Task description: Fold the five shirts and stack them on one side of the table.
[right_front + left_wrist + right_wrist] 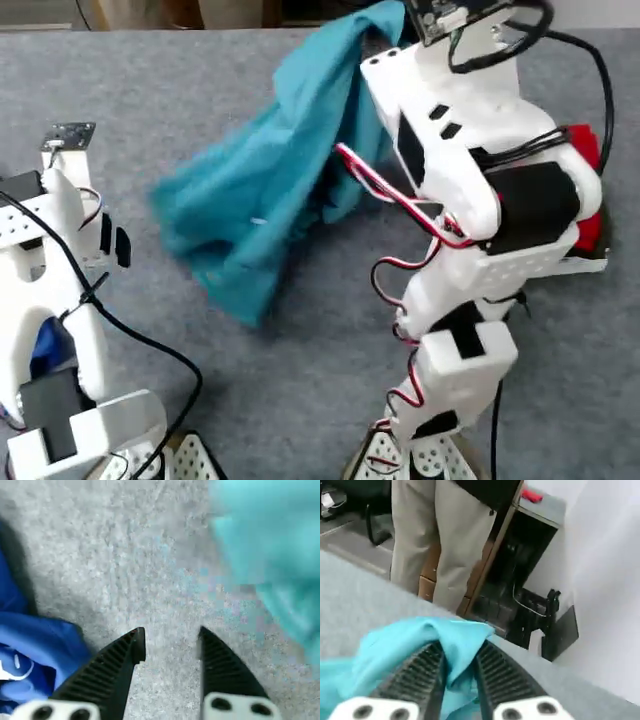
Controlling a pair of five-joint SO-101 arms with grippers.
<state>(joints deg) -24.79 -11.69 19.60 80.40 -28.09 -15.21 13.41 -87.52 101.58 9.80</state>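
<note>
Shirt (35, 645), blue, beside left jaws.

No legible text, labels or numbers.

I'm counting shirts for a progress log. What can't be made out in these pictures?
Red item, high view: mostly behind the right arm; whether it is folded shirts is unclear.
Blue shirt, left wrist view: cut off by the edge; fold state unknown.
Teal shirt, high view: its top hidden by the right arm; blurred in left wrist view.
</note>
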